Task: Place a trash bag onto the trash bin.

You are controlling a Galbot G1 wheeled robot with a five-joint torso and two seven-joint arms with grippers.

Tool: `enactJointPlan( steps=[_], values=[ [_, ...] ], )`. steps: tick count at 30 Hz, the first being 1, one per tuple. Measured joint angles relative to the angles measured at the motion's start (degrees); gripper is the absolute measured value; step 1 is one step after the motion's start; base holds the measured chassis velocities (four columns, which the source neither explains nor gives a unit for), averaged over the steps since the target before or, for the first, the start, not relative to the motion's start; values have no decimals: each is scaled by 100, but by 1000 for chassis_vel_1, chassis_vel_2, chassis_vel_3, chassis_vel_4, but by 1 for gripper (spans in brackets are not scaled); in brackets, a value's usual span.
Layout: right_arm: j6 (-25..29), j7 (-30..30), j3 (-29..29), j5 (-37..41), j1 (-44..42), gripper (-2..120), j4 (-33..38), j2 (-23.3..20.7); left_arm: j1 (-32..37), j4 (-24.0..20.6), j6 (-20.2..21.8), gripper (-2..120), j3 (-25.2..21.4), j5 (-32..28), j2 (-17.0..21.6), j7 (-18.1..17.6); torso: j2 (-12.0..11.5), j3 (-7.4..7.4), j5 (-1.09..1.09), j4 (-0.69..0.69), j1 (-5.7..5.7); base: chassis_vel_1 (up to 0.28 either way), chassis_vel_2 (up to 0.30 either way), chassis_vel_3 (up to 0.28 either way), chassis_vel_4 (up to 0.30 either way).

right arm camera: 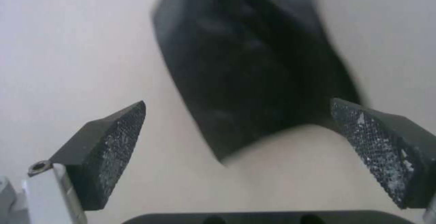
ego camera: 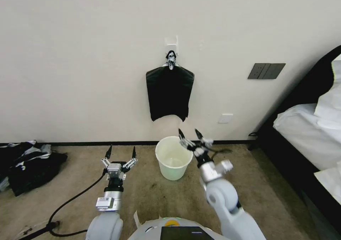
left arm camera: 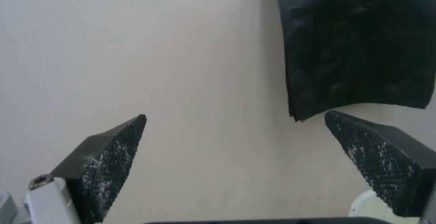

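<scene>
**Ana:** Head view puts the bin on the carpet by the wall, unlined. A flat black bundle of bags hangs from a wall hook straight above it. I can't pick out a single loose bag yet.

**Ben:** And the arms?

**Ana:** The right gripper is raised over the bin's far rim, just under the bundle, fingers spread and holding nothing. The left gripper sits low beside the bin, also spread and empty.

**Ben:** What worries you?

**Ana:** I'd guess the film. It looks thin, glossy and crinkled, so the layers probably cling; a pinch at the bottom edge could drag several bags, or tug the whole bundle off the hook.

**Ben:** And the bin?

**Ana:** Smooth cream plastic, round, wide rim tapering to a narrow base. It's likely light, so a knock could tip it.
</scene>
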Motion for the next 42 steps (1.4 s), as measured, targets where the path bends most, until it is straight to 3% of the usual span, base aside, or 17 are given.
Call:
enactJointPlan(
  steps=[10,18,30,31,42],
  values=[
    [-589,525,-368,1976,1788,100,-771,-32,130,-35,-50,100,-33,1,-122,-2,0,0,-2,-1,0,0,0,0,0],
    [-567,1076,-435,3438,3131,100,-1743,529,249,-71,-159,100,-30,37,-239,-23,-1,0,-1,1,0,0,0,0,0],
    [-396,1175,-223,4063,4159,100,-2451,987,303,-123,-241,100,-23,59,-334,-17,0,0,-2,0,0,0,0,0,0],
    [-383,1172,-176,4189,4459,100,-2741,1132,313,-123,-247,100,-15,68,-363,-15,-1,0,-1,-1,0,0,0,0,0],
    [-359,992,-38,4156,4924,100,-3419,1421,335,-144,-276,100,-48,73,-388,-3,-1,0,-1,0,1,0,0,0,0]
  ],
)
